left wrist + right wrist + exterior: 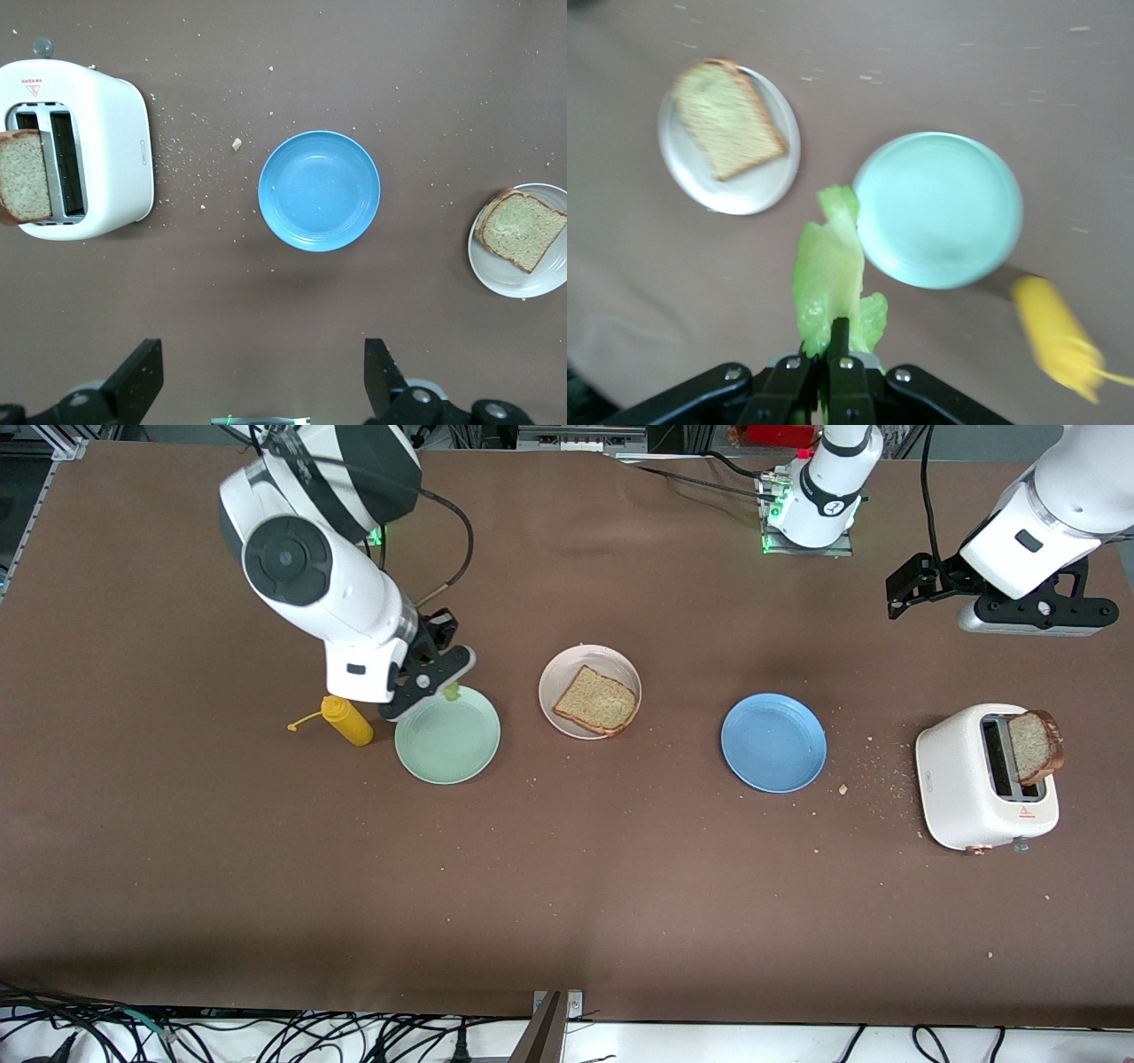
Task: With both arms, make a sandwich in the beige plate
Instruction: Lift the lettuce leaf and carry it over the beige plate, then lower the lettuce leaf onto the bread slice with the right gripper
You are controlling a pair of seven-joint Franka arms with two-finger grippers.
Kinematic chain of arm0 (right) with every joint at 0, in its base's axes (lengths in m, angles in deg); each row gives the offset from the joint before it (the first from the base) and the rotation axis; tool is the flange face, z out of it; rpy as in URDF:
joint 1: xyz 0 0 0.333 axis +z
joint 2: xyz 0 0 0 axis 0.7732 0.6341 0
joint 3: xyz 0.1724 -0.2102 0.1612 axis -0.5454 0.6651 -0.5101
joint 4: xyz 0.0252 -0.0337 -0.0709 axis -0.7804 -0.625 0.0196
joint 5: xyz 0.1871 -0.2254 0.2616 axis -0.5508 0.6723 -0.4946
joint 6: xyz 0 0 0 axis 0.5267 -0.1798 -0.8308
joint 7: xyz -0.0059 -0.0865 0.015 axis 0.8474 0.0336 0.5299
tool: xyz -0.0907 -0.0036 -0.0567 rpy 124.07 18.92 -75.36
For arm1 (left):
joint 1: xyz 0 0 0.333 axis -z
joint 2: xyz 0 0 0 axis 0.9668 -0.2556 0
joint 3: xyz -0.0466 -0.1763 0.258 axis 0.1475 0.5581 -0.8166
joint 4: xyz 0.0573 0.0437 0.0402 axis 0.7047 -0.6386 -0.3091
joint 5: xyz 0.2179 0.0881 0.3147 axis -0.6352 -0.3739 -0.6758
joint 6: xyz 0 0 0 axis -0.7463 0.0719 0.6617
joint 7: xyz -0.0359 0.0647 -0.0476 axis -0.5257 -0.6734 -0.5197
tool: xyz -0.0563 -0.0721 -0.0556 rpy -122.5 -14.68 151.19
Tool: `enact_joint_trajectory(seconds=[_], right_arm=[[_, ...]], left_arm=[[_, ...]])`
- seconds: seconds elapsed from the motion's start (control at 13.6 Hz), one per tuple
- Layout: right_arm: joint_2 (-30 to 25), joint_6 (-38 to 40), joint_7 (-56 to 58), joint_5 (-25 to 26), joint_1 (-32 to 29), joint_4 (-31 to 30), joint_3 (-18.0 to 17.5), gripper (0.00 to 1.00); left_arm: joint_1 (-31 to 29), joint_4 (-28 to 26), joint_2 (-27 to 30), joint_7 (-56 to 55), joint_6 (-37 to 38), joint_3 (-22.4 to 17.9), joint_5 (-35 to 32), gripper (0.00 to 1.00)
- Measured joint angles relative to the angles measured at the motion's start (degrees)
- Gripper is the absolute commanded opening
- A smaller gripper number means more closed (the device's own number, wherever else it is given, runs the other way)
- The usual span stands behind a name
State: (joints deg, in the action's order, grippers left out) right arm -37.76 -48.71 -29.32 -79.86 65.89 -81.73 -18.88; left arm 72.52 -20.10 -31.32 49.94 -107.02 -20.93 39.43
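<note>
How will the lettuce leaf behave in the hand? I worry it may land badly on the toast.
Probably floppy: in the right wrist view the lettuce leaf hangs crinkled from the right hand, which pinches one end. It looks thin, so likely light, and may fold or land crooked on the toast in the beige plate.

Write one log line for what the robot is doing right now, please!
right gripper: shut on lettuce leaf, over mint-green plate | left gripper: open, waiting | beige plate: one toast slice | toaster: second slice
</note>
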Motion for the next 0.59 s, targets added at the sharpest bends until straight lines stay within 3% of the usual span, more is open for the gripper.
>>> enact_joint_trajectory(seconds=[0.59], right_arm=[[11.5, -12.5, -5.0, -28.5, 3.4, -0.6, 0.0, 0.0]], left_arm=[[0.0, 0.0, 0.0, 0.0, 0.0, 0.0, 0.0, 1.0]])
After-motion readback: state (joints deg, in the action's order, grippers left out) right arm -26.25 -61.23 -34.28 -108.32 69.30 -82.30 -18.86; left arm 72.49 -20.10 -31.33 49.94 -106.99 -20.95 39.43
